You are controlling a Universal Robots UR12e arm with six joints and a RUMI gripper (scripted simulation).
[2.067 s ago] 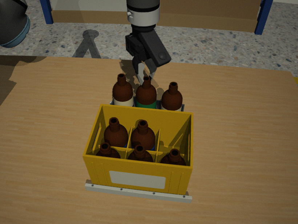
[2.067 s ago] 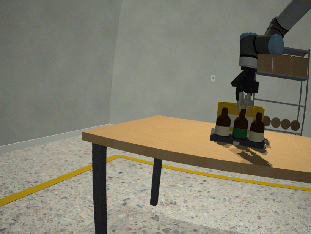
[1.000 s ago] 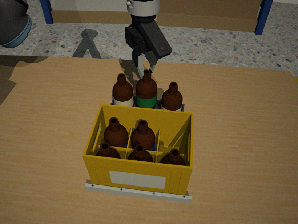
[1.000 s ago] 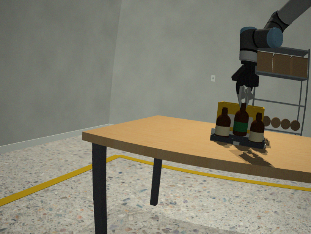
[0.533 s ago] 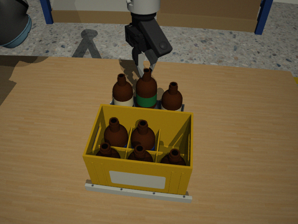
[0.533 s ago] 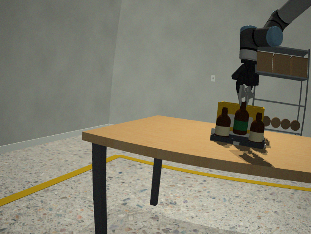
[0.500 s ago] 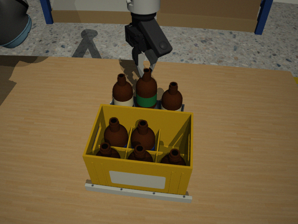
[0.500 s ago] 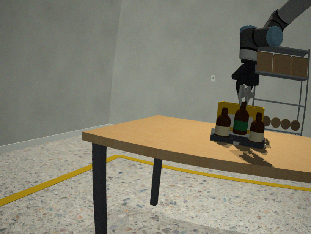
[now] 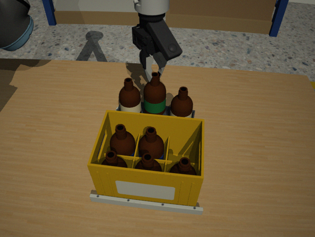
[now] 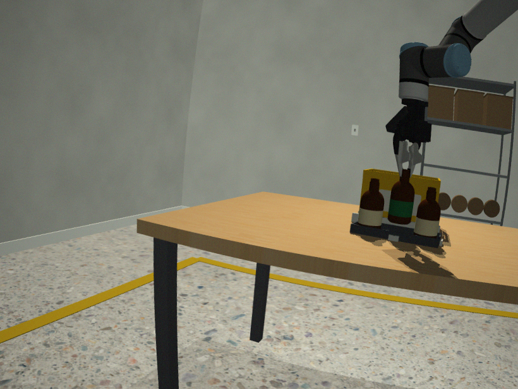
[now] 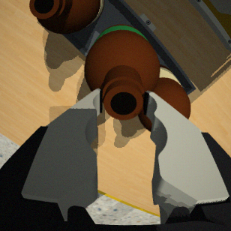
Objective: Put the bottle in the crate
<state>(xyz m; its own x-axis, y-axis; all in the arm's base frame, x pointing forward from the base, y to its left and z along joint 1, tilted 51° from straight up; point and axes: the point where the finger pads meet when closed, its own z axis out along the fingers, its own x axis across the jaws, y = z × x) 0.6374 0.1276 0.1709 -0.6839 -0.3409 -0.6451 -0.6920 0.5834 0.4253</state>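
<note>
Grey arm, blue caps, black end effector [image 9: 153, 76] [image 10: 405, 170] [image 11: 122, 92], pale fingers.

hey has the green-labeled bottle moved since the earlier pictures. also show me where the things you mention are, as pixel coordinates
Yes, upward: the green-labeled bottle [image 9: 155, 95] [image 10: 402, 204] [image 11: 121, 60] now stands higher against the yellow crate [image 9: 146, 183] [image 10: 431, 182].
</note>
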